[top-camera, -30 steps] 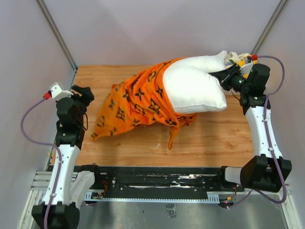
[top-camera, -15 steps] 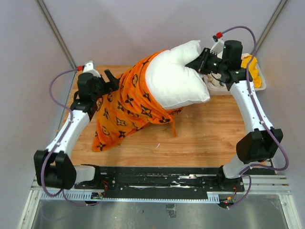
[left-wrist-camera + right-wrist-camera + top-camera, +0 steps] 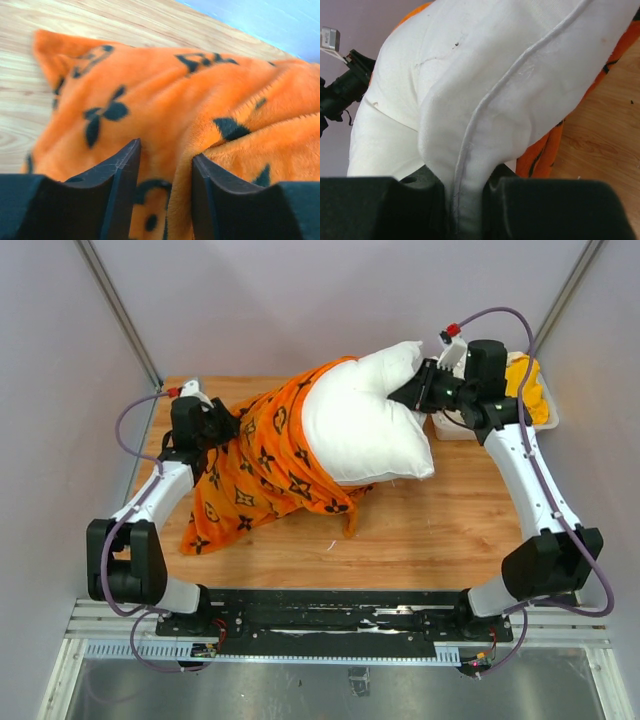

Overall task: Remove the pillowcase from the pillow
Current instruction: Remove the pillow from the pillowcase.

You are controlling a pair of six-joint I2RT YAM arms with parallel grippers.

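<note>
Pillow (image 3: 365, 430) is held up over the table (image 3: 440, 520), its left half sitting inside the pillowcase (image 3: 260, 465) and its white right end sticking out. Right tool (image 3: 465, 200) is clenching the pillow's piped edge. Left tool (image 3: 162, 185) is resting on the pillowcase's left part, its fingers parted and orange plush bunching between them.

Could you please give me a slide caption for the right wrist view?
Right gripper shut on the piped edge of the pillow, orange pillowcase beyond it.
</note>
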